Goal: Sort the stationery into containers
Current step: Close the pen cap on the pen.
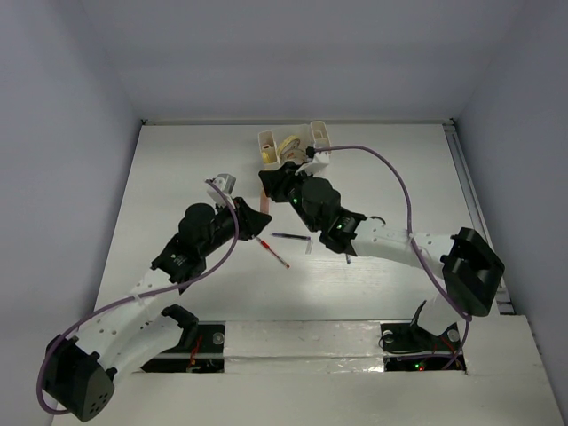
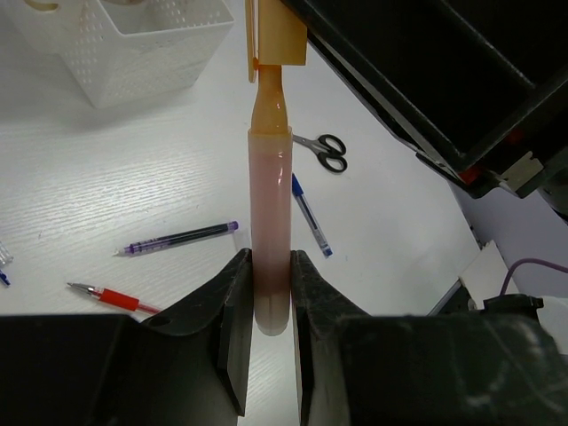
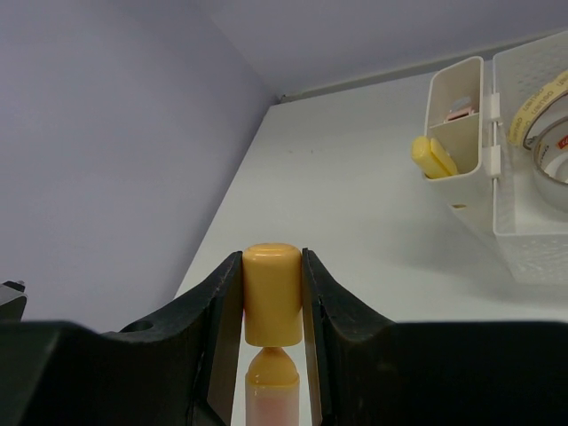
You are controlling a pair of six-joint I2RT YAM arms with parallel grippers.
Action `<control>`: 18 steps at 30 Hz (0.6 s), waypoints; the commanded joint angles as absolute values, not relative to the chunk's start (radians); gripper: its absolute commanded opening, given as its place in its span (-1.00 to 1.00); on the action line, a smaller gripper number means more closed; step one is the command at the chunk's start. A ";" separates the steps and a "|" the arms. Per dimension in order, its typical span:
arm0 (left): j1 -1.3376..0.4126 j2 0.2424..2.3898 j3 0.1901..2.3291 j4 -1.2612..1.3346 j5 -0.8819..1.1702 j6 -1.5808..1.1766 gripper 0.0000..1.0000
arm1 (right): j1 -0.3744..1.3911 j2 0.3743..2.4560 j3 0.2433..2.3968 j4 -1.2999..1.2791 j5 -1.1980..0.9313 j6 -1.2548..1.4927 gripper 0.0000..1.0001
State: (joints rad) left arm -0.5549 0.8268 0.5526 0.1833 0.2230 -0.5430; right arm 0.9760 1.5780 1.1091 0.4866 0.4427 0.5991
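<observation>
A pink stubby stick point(image 2: 270, 213) with a yellow cap point(image 3: 272, 293) is held between both grippers above the table. My left gripper point(image 2: 271, 266) is shut on the pink barrel's lower end. My right gripper point(image 3: 272, 266) is shut on the yellow cap, which sits just off the stick's yellow tip. In the top view the stick point(image 1: 263, 191) spans the two grippers in front of the white organizer point(image 1: 311, 146). A red pen point(image 2: 111, 295), a purple-black pen point(image 2: 177, 238), a blue pen point(image 2: 309, 213) and black-handled scissors point(image 2: 324, 149) lie on the table.
The organizer point(image 3: 519, 191) stands at the back of the table. A tape roll point(image 3: 541, 106) lies in its middle compartment and a yellow stick point(image 3: 433, 157) in a side compartment. The pens point(image 1: 273, 252) lie under the arms near the table's middle.
</observation>
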 commanded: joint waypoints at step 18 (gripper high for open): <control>-0.549 0.836 0.623 0.296 0.184 -0.552 -1.00 | 1.002 1.554 1.068 0.560 0.419 0.523 -0.70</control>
State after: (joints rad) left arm -0.5549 0.8700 0.5579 0.2115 0.2390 -0.5526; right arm 0.9764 1.5810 1.0805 0.5526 0.4381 0.5388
